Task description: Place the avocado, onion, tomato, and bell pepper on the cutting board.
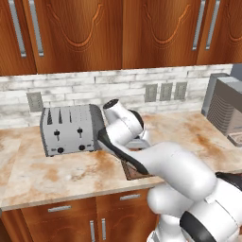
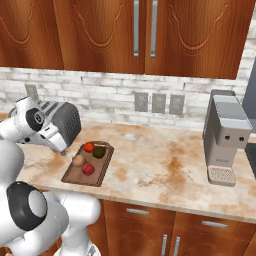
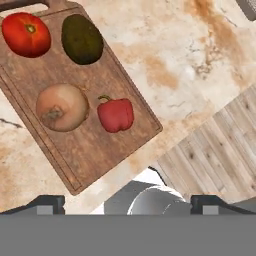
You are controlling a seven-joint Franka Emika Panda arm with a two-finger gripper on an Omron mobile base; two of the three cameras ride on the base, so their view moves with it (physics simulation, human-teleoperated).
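- All four items named in the task lie on the cutting board (image 3: 75,140), so the placing looks finished as far as the views show.
- The tomato (image 3: 26,34) sits at the board's handle end, with the avocado (image 3: 82,39) just beside it along that same end.
- The onion (image 3: 62,107) rests toward the middle of the board, apart from the tomato and avocado.
- The bell pepper (image 3: 115,114) lies close beside the onion, a narrow gap between them, nearer the board's long edge on the worktop's (image 3: 170,60) open side.
- None of the four overhangs the raised rim; each rests flat inside it.
- The hand (image 3: 128,202) hangs above the board's end opposite the handle, clear of all the produce; its two dark tips stand wide apart with nothing between them.
- In the right base view the board sits near the worktop's front edge, just beside the toaster (image 2: 62,122), with the coffee machine (image 2: 226,137) well apart from it.
- My judgement: nothing is left to carry; only pulling the arm away might remain.
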